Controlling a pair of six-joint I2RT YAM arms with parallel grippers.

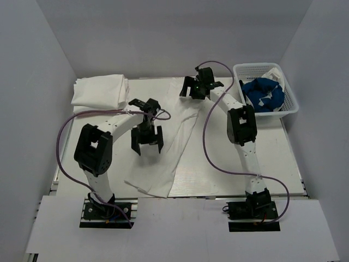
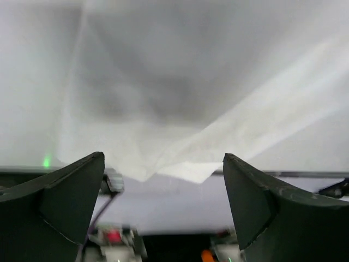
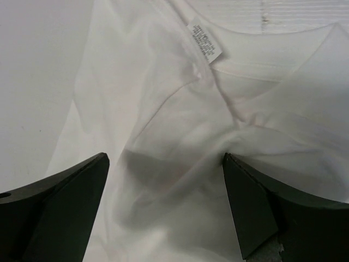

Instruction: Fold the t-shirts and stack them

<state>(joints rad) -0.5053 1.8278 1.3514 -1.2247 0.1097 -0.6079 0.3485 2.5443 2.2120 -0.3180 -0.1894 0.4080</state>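
Both my end effectors hang released, fingers spread wide and holding nothing: the left end effector (image 1: 146,143) over the left edge of a white t-shirt (image 1: 182,136) lying rumpled on the counter (image 1: 262,164), the right end effector (image 1: 192,87) above its collar, near the neck label (image 3: 206,45). Folded white t-shirts (image 1: 101,90) sit far left; a blue t-shirt (image 1: 263,95) lies in the basket (image 1: 293,103) far right.

Only a neck label (image 3: 206,43) on the white t-shirt (image 3: 180,136) bears print (unreadably small).
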